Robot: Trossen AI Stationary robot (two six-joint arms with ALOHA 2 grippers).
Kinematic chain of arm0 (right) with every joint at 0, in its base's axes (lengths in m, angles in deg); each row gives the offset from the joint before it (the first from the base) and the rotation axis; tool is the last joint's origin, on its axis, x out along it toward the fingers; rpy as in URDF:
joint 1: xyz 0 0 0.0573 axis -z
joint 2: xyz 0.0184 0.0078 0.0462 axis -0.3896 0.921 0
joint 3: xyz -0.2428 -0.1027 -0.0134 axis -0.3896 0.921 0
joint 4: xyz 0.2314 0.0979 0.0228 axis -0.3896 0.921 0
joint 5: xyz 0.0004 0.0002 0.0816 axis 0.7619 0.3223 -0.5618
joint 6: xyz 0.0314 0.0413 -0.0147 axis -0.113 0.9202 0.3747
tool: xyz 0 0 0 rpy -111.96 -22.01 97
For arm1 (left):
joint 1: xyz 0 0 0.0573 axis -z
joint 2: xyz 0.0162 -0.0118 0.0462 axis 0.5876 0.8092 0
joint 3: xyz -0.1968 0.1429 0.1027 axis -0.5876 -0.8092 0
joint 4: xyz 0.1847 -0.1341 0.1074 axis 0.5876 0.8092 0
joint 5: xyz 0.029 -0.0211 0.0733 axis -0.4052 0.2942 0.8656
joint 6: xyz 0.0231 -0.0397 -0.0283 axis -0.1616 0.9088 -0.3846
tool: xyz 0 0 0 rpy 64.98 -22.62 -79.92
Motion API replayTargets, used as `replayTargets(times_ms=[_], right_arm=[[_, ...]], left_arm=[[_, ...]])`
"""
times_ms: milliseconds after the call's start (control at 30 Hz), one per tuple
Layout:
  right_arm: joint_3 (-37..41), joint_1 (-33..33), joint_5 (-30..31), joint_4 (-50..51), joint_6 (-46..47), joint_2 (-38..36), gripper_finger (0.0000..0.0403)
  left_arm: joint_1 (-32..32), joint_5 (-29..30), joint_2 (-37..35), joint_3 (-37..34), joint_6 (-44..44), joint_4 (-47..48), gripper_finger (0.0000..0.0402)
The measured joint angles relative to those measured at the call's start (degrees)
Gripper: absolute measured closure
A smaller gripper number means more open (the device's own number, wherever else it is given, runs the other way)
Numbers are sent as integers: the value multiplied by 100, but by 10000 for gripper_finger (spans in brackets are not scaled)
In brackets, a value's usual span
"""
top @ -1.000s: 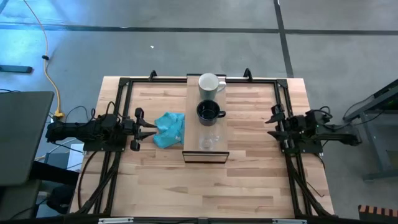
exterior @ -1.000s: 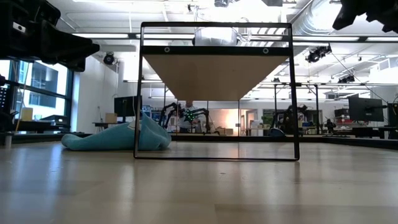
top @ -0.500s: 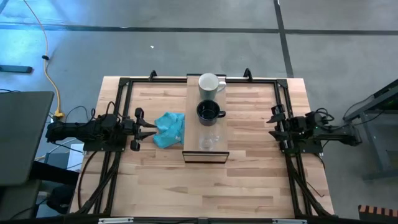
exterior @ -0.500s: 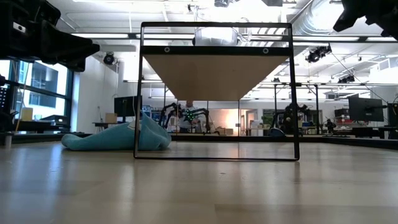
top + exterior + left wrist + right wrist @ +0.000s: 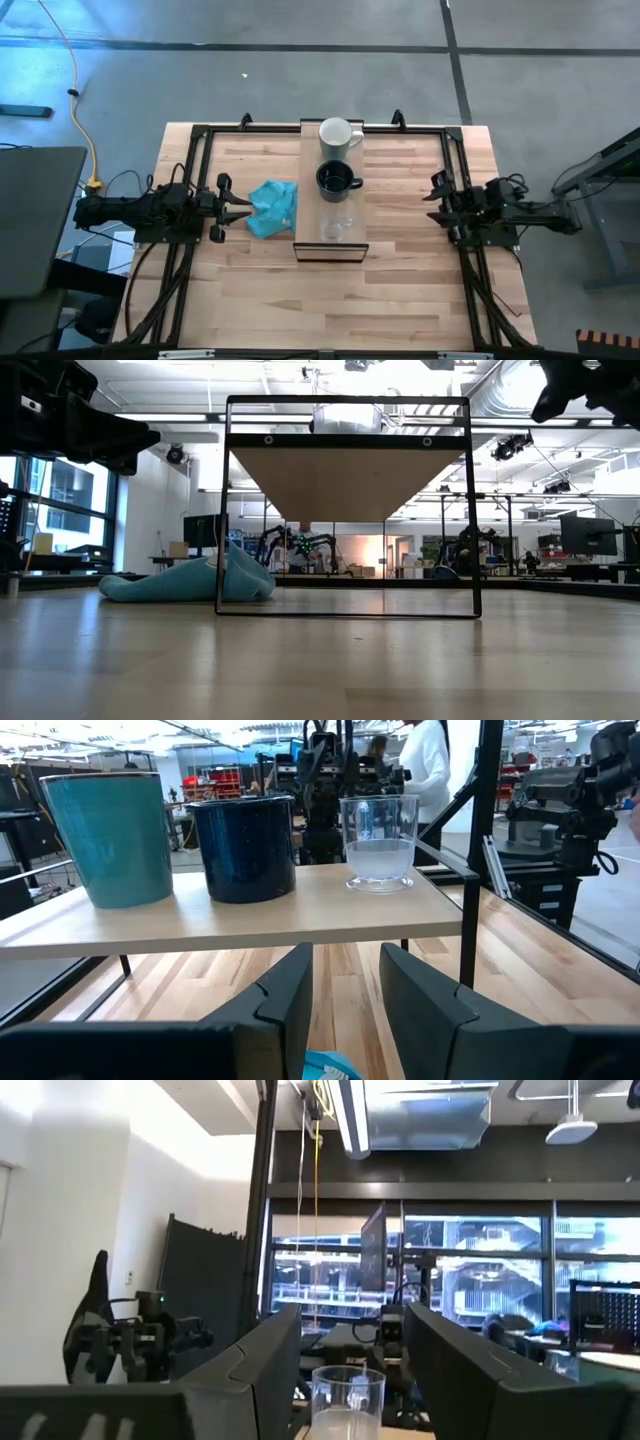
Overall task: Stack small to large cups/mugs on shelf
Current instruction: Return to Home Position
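Item, shelf (image 5: 309, 200): a raised plank running down the middle of the bench (image 5: 400, 290), from the back edge toward the centre, well apart from the left and right edges. Item, large mug (image 5: 338, 136): upright at the shelf's back end. Item, black mug (image 5: 335, 181): upright at mid-shelf, apart from its neighbours. Item, glass cup (image 5: 335, 226): upright near the shelf's front end, which completes a row running small to large. Item, teal cloth (image 5: 273, 207): crumpled on the bench, just beside the shelf's left side. Item, left hand (image 5: 238, 207): by the left edge, just beside the cloth, fingers parted narrowly and holding nothing. Item, right hand (image 5: 436, 200): by the right edge, well apart from the shelf, fingers parted and holding nothing. We judge the placing to be complete and the step in hand to be the arms' return to rest. We judge that the next move calls only for both arms to settle at their edges, keeping clear of the shelf frame and leaving the three vessels untouched.
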Motion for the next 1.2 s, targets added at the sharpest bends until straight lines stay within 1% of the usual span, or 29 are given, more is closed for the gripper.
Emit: replayTargets(times_ms=[200,367,567,767,800,900,967,1067,1200], right_arm=[[0,3,4,536,-3,1,231],[0,4,186,1068,180,2,231],[2,4,190,1342,213,2,231],[2,4,194,1793,439,2,231],[2,2,262,1871,479,2,231],[2,0,762,2037,611,2,231],[2,4,966,2081,570,2,231],[2,4,1002,2121,372,2,231],[4,4,1003,2514,252,2,231]], left_arm=[[0,0,0,0,0,0,295],[-1,0,0,0,0,0,295],[-2,0,0,0,0,0,295],[0,1,0,0,0,1,295],[0,0,0,0,0,1,295],[-1,1,0,0,0,1,295],[0,0,0,0,0,0,295],[0,2,0,0,0,0,295],[-2,0,0,0,0,2,295]])
